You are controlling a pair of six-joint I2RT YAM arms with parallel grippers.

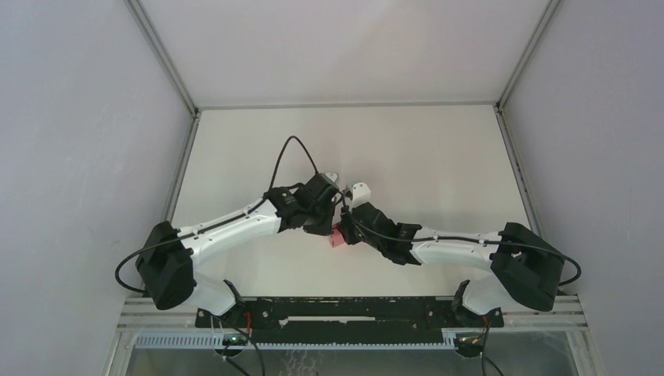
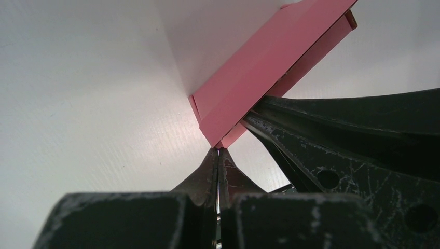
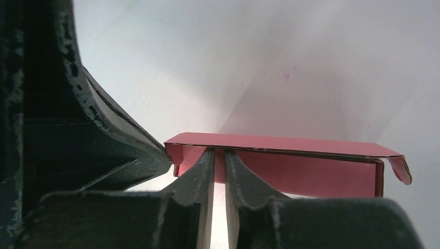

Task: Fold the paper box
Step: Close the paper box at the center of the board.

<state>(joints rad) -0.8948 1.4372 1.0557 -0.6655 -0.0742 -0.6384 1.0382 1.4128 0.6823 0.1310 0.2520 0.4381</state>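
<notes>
Fingers of the left gripper (image 2: 218, 151) sit pressed together, tips touching a corner of the paper box (image 2: 259, 78). We see the right gripper (image 3: 220, 154) nearly shut with its tips in the box's open slot, near the middle of the table (image 1: 438, 157).

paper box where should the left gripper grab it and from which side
Likely the free long edge of the paper box, clear of where the right gripper reaches into its slot. It is a thin, shallow shape, so come edge-on and close across the two faces. The left gripper is shut with its tips at a corner, so it must open first.
</notes>
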